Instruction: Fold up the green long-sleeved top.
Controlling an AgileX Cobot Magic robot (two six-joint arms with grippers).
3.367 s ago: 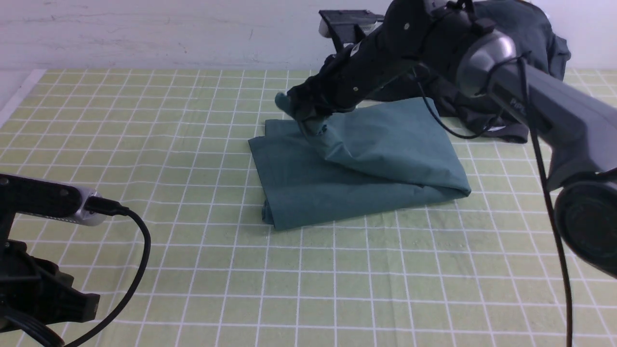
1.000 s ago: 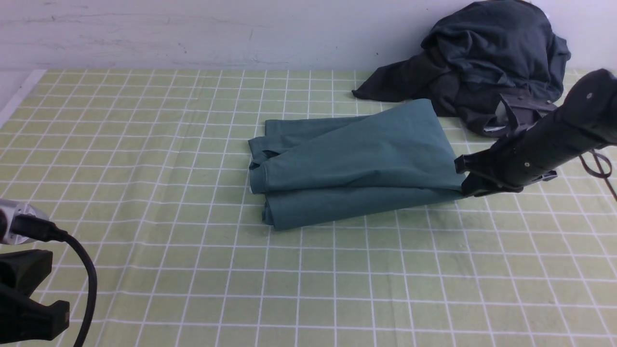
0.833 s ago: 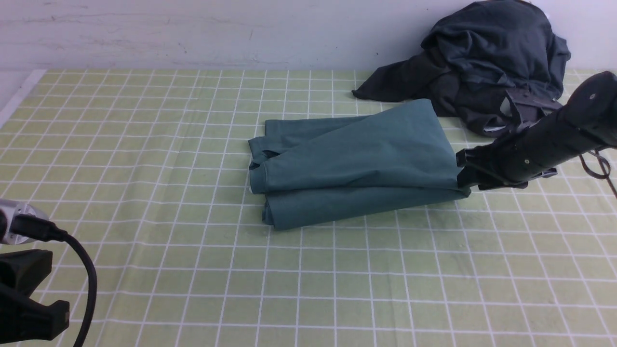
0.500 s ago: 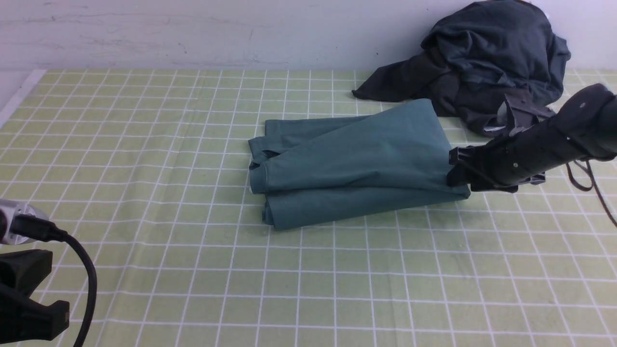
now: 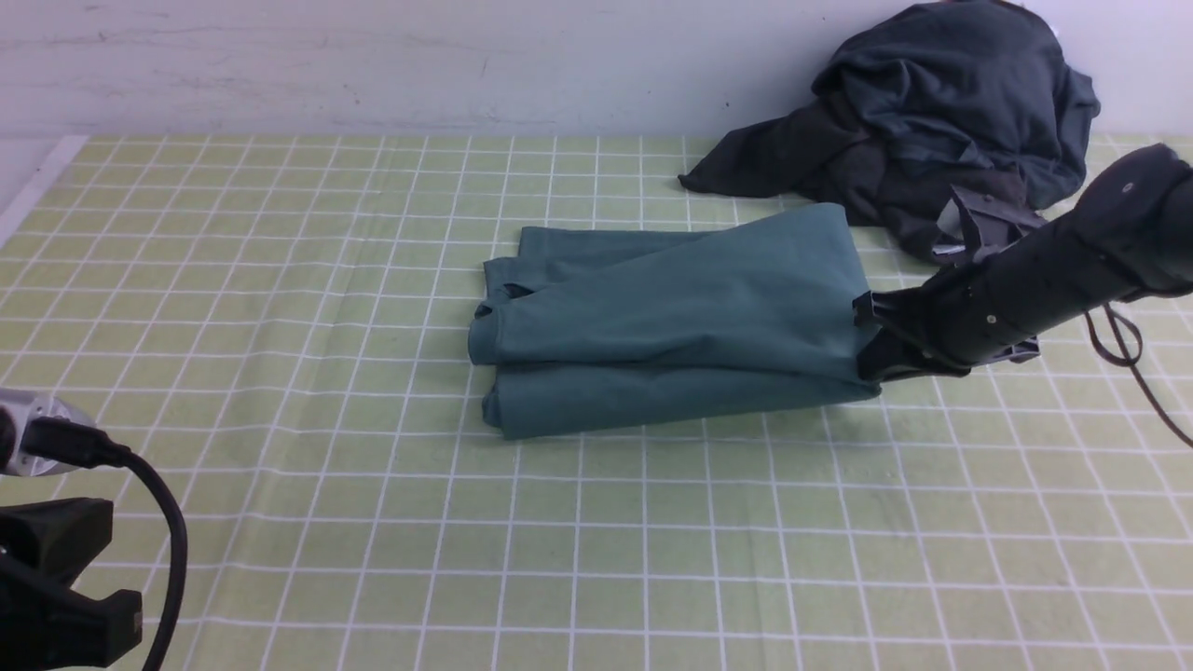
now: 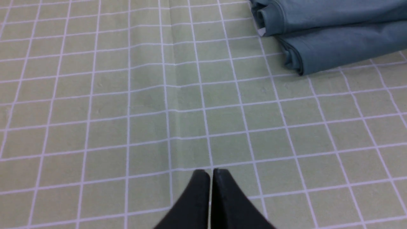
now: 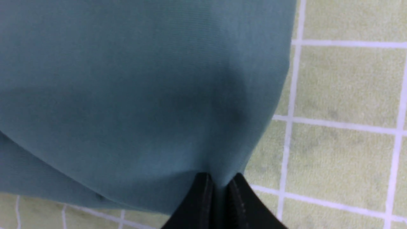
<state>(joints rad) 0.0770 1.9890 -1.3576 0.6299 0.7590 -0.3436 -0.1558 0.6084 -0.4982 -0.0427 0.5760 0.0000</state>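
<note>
Charcoal-black right gripper (image 7: pixel 219 187): clamping down on a pinch of cloth, its two fingertips closing from either side on gathered green fabric.
Green top (image 5: pixel 680 308): lying folded over itself in a slanting bundle toward the far edge of the tiled-pattern table cover (image 5: pixel 596 522), its near right corner sitting in the right gripper's bite.
Handling: looking light, soft and limp, with enough friction to be gripping well; nothing fragile, though the layers are probably sliding over each other when pulled from one corner.
Where to hold: the gripped corner is serving for shifting the bundle; for a neat fold, I am judging that the loose near left end is wanting a second pinch, through both layers.
Risk: pulling on that single corner is likely skewing the stack or bunching the cloth.
Left gripper (image 6: pixel 211 173): waiting with fingertips together, holding nothing, over the cover, apart from the top.
Dark garments (image 5: pixel 951 84): heaping at the far right corner of the cover, just beyond the top.
Progress: the fold is looking partway along, the outline still slanting and uneven.
</note>
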